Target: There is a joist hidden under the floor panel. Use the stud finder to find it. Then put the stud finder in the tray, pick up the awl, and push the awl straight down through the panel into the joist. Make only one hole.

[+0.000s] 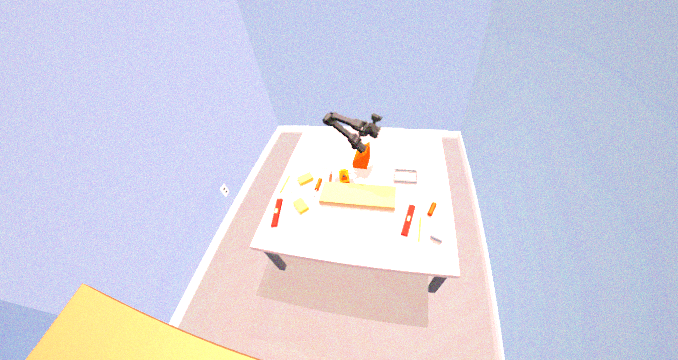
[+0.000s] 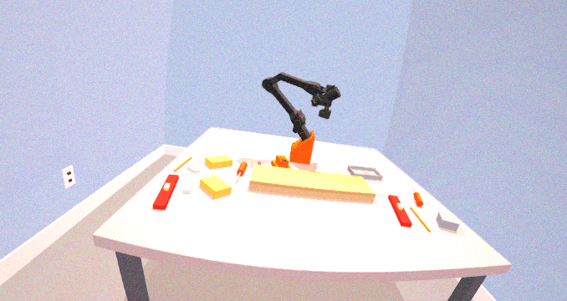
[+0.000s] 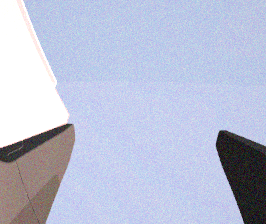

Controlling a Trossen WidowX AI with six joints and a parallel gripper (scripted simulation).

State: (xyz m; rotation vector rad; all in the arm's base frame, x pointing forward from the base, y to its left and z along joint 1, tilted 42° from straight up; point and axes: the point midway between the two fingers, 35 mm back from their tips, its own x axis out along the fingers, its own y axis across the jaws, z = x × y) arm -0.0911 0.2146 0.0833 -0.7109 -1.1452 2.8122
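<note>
Nearest the wrist camera, the black two-fingered claw [image 1: 374, 130] [image 2: 333, 93] [image 3: 148, 136] was spread wide, with nothing held between its fingers. The orange-yellow stud finder [image 1: 346, 176] [image 2: 281, 161] was set on the white worktop [image 1: 340, 243] [image 2: 268, 241] [image 3: 14, 75], behind the long pale-yellow wooden floor panel [image 1: 358, 197] [image 2: 311, 183] as seen from the exterior. Beside it, the arm was carried by an orange wedge-shaped base [image 1: 361, 158] [image 2: 302, 150]. The shallow grey rectangular tray [image 1: 405, 182] [image 2: 365, 177] was placed beyond the panel's right end. Farther out, the panel was flanked by orange-handled tools; which was the awl could not be told.
</note>
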